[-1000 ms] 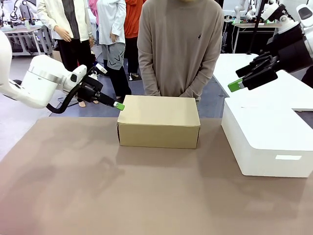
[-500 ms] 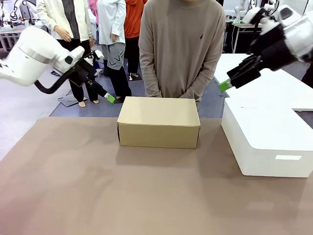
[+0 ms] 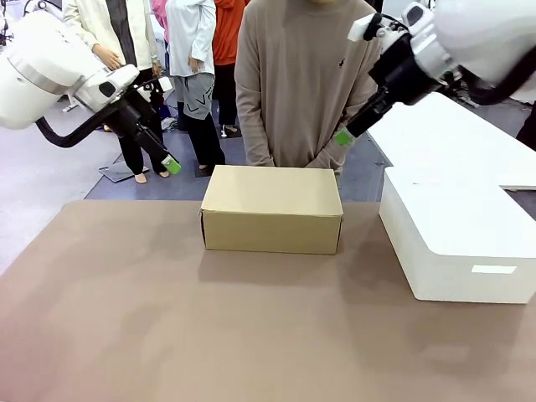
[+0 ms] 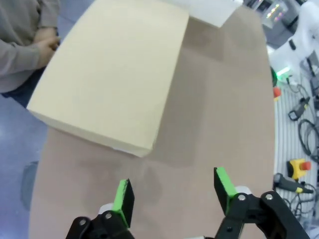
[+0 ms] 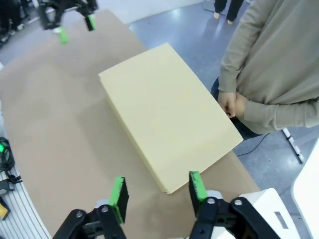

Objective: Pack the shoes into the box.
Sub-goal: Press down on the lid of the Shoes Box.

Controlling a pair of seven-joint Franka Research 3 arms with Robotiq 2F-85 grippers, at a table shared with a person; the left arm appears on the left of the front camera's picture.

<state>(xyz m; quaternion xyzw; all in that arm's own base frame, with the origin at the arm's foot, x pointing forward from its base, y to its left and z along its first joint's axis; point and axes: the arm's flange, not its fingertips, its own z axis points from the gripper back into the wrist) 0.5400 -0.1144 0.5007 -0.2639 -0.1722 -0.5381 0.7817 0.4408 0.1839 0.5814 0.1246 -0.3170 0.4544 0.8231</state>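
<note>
A closed tan cardboard box is sitting on the brown desk, toward the far edge and near the middle, directly in front of a person who is standing with hands clasped. A larger white box is lying just to its right.

The box is looking light and fairly stiff, with a smooth, flat lid that could dent under a hard squeeze. Judging by its shape, the best hold is likely along a lid edge or a corner, since the body seems too wide for either gripper to span.

The left gripper is hovering above and to the left of the box, off its near left corner, jaws standing apart and holding nothing. The right gripper is hanging above the near right corner, jaws also apart and empty. Neither is touching the box.
</note>
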